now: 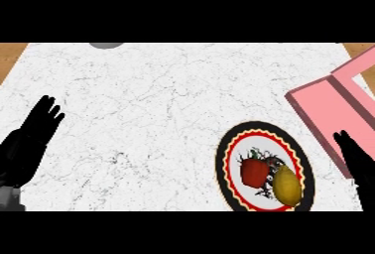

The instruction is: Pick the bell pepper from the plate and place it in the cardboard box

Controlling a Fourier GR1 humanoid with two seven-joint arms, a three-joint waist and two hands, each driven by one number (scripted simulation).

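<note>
Right hand (open) — beside plate

Single head view, steeply down onto the marble counter.

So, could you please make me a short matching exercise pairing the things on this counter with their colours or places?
Things:
1. bell pepper
2. lemon
3. box
4. left hand

Descriptions:
A. pink, at the counter's right edge
B. yellow, on the plate
C. black, open, at the view's left
D. red, on the plate

Pairs: 1-D, 2-B, 3-A, 4-C
</note>
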